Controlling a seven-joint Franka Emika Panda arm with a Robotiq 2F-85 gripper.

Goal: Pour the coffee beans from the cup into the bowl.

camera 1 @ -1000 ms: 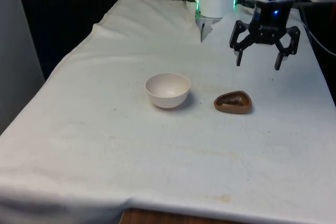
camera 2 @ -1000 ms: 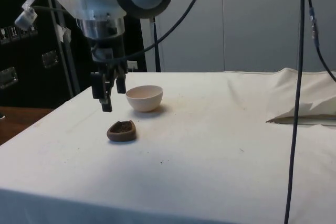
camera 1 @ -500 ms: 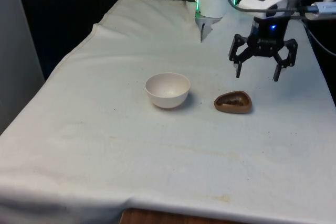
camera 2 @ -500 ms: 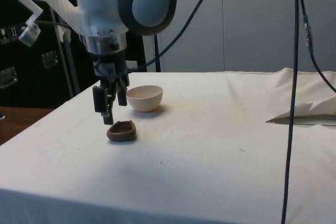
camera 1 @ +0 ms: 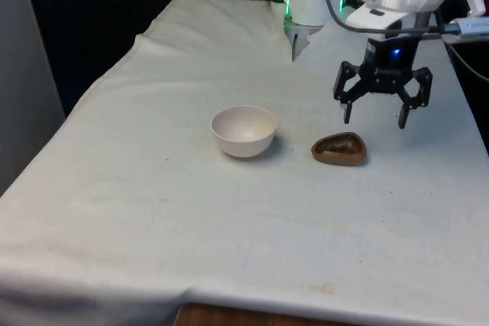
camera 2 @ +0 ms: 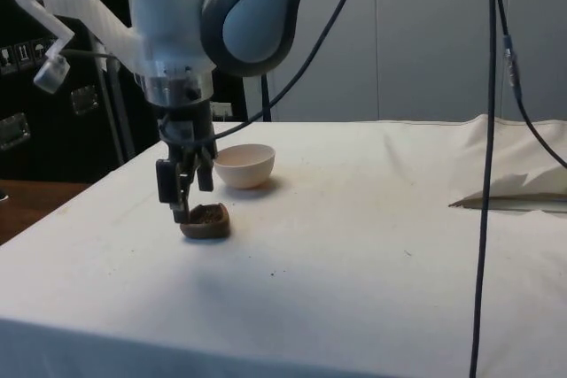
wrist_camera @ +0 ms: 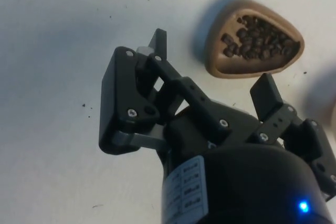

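Observation:
A small brown teardrop-shaped cup (camera 1: 338,149) holding dark coffee beans rests on the white cloth. At the front view's left of it stands a pale, empty bowl (camera 1: 244,130). My gripper (camera 1: 374,117) hangs open just above the cloth, behind the cup and slightly towards the front view's right, with nothing between its fingers. From the side, the gripper (camera 2: 182,206) is low beside the cup (camera 2: 205,220), with the bowl (camera 2: 243,165) beyond. In the wrist view the cup (wrist_camera: 253,45) lies just past the spread fingertips (wrist_camera: 158,42), and the gripper (wrist_camera: 212,67) does not touch it.
The cloth has a raised fold (camera 1: 295,42) near the robot's base, seen from the side as a crease (camera 2: 509,194). Dark cables (camera 2: 485,174) hang down over the table. The table's edge (camera 1: 470,104) runs close to the gripper on the front view's right.
The open gripper has come down towards the cloth, closer to the cup. Cup and bowl have not moved.

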